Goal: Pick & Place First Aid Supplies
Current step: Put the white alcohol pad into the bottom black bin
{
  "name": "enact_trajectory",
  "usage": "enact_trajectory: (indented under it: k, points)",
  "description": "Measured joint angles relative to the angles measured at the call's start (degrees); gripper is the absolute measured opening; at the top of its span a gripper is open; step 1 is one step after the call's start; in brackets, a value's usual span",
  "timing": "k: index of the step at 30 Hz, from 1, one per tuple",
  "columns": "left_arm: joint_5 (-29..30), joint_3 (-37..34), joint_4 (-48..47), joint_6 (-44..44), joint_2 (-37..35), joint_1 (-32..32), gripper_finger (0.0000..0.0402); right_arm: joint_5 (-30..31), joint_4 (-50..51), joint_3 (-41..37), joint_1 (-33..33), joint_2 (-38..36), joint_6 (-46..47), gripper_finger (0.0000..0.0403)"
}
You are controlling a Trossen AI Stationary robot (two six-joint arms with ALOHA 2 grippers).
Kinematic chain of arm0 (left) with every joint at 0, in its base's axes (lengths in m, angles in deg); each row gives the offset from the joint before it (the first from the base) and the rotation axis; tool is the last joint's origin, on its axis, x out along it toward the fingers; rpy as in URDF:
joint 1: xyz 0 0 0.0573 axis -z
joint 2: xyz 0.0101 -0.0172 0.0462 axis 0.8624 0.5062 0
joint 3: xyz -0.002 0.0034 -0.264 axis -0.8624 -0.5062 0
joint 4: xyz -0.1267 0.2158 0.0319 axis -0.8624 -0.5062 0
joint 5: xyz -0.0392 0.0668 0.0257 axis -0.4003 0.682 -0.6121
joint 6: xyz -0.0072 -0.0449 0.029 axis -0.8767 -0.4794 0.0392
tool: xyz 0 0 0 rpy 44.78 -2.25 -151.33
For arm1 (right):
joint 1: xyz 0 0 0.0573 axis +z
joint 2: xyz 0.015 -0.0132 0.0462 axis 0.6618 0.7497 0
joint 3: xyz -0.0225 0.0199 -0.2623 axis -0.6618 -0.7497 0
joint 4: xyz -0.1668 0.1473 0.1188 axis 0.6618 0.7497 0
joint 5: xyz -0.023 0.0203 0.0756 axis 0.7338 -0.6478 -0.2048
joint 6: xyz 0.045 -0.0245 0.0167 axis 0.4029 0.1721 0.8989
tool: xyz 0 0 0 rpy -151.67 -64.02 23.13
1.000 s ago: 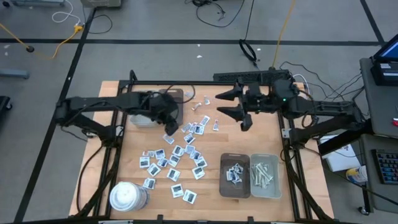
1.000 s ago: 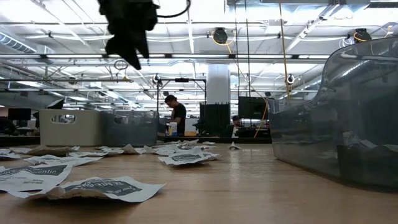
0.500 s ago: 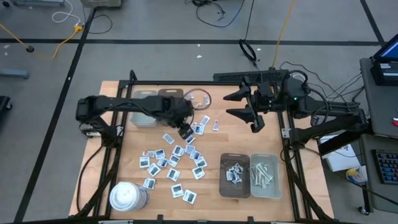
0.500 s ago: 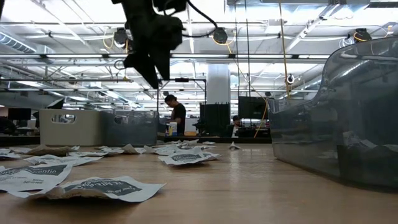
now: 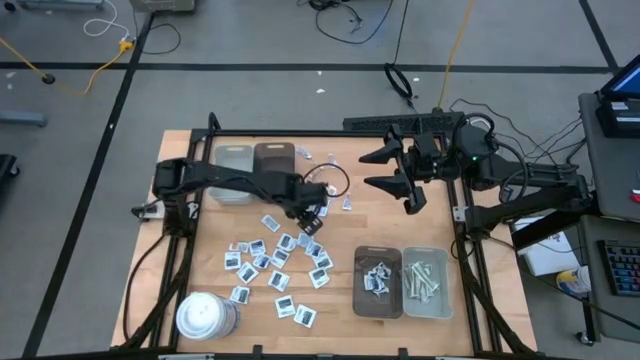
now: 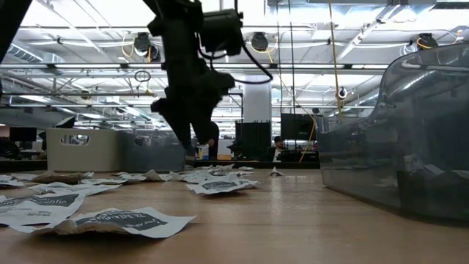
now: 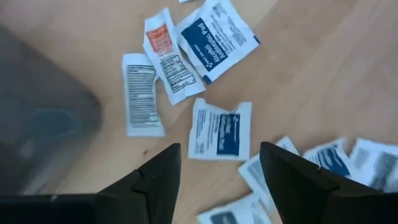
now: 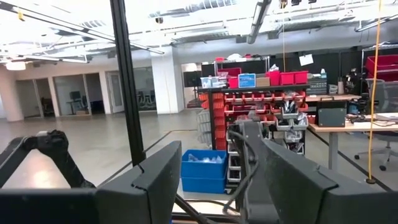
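1. Packets [image 5: 270,262] lie scattered flat across the table's middle, loose for picking.
2. Left gripper [image 5: 311,211], fingers spread and empty, hangs over one packet [image 7: 220,130], apparently lining up a grasp.
3. Right gripper [image 5: 400,175], fingers spread, waits raised at the far side, clear of the work.

An industrial lab or workshop is shown: open ceiling trusses [image 6: 308,70] with strip lights, shelving of red parts bins [image 8: 273,79], a workbench [image 8: 348,121], and cables [image 5: 90,70] on a taped concrete floor.
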Motion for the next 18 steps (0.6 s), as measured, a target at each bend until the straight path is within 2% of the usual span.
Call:
enact_trajectory:
  k: [9, 18]
  points:
    - [0.1, 0.0, 4.1, -2.8, 6.6, 1.0, 0.0215, 0.0, -0.2, 0.0, 0.0, 0.0, 0.0, 0.0208]
    - [2.5, 0.0, 4.5, -2.0, 7.0, 2.3, 0.0182, 0.3, -0.7, 0.0, 0.0, 0.0, -0.8, 0.0208]
